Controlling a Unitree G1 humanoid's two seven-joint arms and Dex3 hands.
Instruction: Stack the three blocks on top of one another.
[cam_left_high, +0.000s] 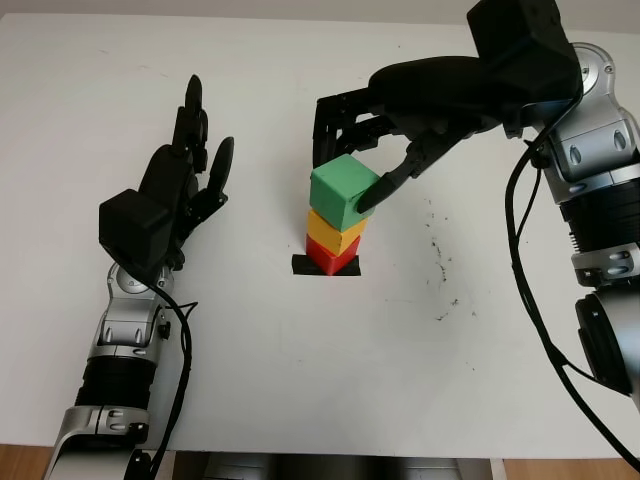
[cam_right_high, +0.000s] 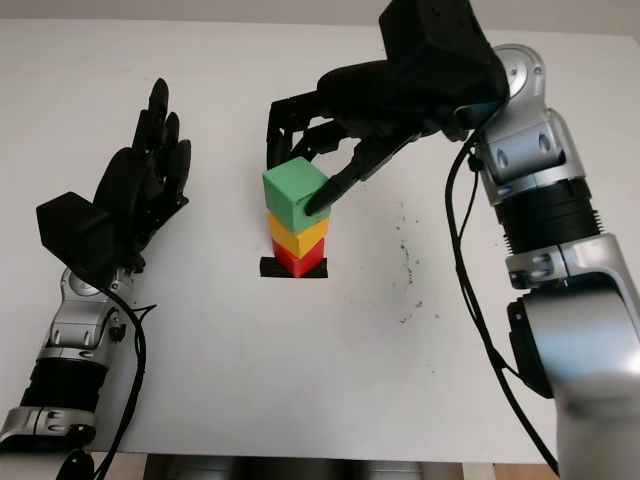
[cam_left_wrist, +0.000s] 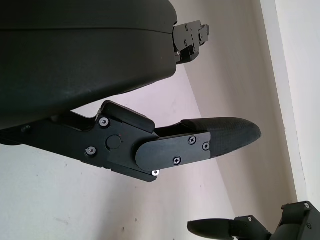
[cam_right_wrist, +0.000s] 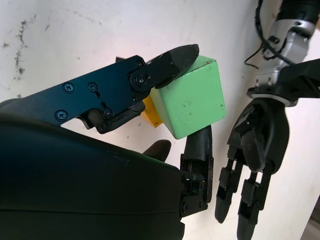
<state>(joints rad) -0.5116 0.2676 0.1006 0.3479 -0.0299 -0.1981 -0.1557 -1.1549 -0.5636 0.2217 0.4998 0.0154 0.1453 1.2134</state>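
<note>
Three blocks stand stacked mid-table on a black mark: red block at the bottom, yellow block on it, green block on top, turned slightly off square. My right hand reaches in from the right and is shut on the green block, thumb against its right face, the other fingers behind its far side. A sliver of the yellow block shows under the thumb in the right wrist view. My left hand is open above the table, left of the stack.
The white table has dark specks to the right of the stack. Its front edge runs along the bottom of the picture. The right forearm and its cable hang over the table's right side.
</note>
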